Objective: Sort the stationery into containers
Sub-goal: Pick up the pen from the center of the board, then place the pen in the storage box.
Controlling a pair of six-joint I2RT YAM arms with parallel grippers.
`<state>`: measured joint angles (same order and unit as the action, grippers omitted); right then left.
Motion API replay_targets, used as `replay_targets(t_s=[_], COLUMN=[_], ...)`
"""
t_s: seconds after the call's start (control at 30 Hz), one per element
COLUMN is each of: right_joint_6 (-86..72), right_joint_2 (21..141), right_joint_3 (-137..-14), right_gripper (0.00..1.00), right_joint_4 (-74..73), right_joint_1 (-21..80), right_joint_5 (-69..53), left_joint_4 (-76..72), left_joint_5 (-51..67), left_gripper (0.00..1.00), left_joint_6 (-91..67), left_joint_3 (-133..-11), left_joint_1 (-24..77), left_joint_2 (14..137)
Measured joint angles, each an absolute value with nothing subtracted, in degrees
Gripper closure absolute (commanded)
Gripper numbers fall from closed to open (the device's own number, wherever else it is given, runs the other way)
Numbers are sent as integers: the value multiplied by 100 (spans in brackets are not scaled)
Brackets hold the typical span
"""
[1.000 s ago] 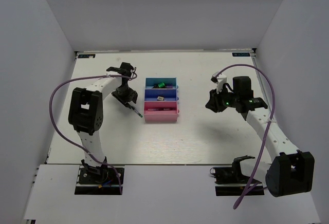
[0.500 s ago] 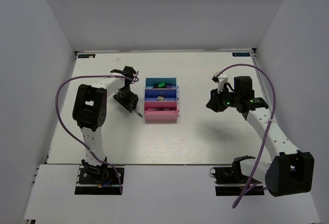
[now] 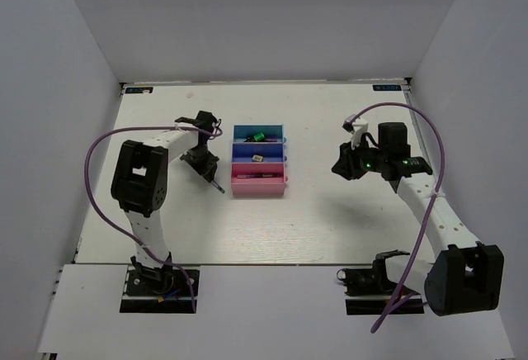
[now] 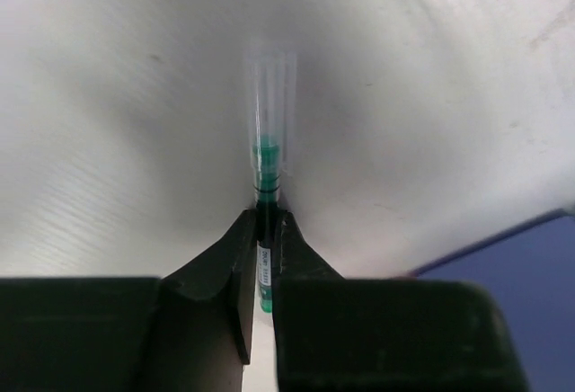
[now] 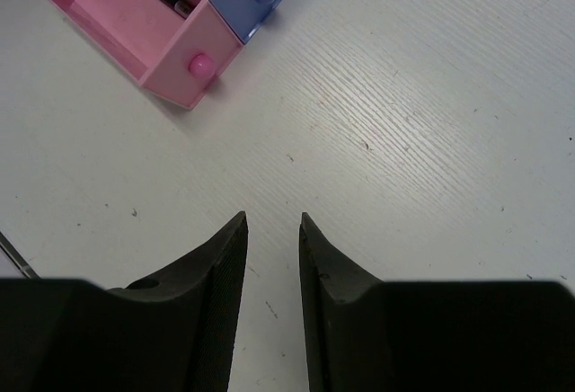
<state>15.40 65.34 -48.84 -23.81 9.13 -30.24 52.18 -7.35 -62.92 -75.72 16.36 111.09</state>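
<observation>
Shows trays (image 3: pixel 258 187) in a row on the worktop (image 3: pixel 330 220), pen (image 4: pixel 267 154) just left of the nearest, right tool (image 5: pixel 272 223) well to their right.

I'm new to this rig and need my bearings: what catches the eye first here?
The row of joined trays, teal, blue and pink, stands out at the centre of the table. Just left of it the left gripper pinches a thin pen with green inside. The right gripper hangs open and empty to the right.

You can't read any txt: label (image 4: pixel 264 271) on pen (image 4: pixel 268 172) & desk (image 3: pixel 330 220) corner stickers (image 3: pixel 137 90) too blurry/small.
</observation>
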Motion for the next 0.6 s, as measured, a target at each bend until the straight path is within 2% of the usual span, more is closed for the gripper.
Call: replay_targets(t_s=[0.17, 0.3, 0.47, 0.6], right_joint_6=[1533, 1533, 1533, 1520], right_joint_2=[6532, 6532, 6534, 6534], right_joint_3=[-4884, -4884, -4884, -4884], right_gripper=[61, 61, 61, 61], right_joint_4=[-2381, -2381, -2383, -2383], right_joint_1=[886, 884, 878, 873], right_joint_5=[-3070, -3120, -3181, -3218], left_joint_4=[5360, 4722, 3109, 2322], left_joint_5=[-1317, -1225, 563, 2018], left_gripper=[100, 100, 100, 100], left_joint_6=[-5258, -3671, -1466, -86], left_joint_3=[-7363, -7013, -6204, -5955], left_joint_1=[1673, 1756, 2217, 2742], left_joint_2=[10565, 9115, 7419, 7118])
